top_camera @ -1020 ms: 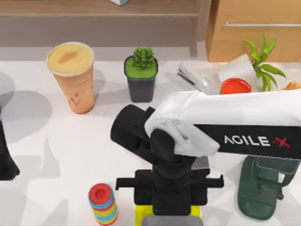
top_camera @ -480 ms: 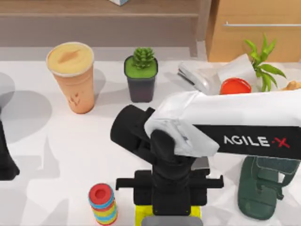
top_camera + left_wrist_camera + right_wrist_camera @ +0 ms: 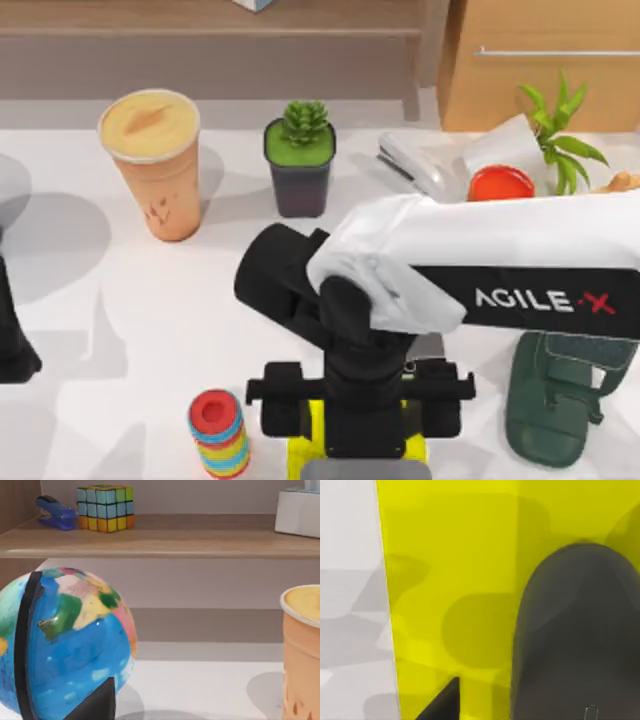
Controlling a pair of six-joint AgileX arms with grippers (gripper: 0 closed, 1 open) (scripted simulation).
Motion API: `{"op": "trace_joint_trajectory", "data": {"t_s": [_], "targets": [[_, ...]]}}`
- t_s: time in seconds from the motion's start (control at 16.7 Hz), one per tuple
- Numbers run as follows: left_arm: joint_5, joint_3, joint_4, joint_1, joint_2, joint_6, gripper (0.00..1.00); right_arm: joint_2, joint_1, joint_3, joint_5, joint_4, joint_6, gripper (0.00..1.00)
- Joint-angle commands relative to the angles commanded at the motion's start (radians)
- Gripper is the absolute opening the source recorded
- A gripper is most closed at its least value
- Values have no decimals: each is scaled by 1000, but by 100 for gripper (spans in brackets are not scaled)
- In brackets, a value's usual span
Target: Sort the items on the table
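I see white glossy bench (image 3: 150,320); tan coffee cup (image 3: 152,165) w/ paler lid; dark grey mouse (image 3: 580,640) on bright yellow mat (image 3: 455,580); my right arm (image 3: 500,260) white & black; ring stack (image 3: 220,432) red, blue, yellow; globe (image 3: 65,645) mostly blue.

Background: brown wooden shelf (image 3: 210,45) along the desk's far edge, pale wall panel beneath it. Light wooden cabinet (image 3: 545,65) with a metal handle (image 3: 555,51) at far right. White glossy desk (image 3: 130,310), soft grey shadows.
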Motion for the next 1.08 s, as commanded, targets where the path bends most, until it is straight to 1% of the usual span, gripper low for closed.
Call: {"op": "trace_joint_trajectory", "data": {"t_s": [0.48,0.66,0.84,0.96,1.08], "targets": [[0,0,0,0,0,0,100,-1,-1,0,0,0,0,100],[0,0,0,0,0,0,100,-12,-18,16,3,-15,58,100],[0,0,0,0,0,0,100,-5,-42,46,4,-41,207,100],[0,0,0,0,0,0,100,8,-58,73,5,-60,359,100],[0,0,0,0,0,0,100,24,-77,105,5,-80,544,100]]}}
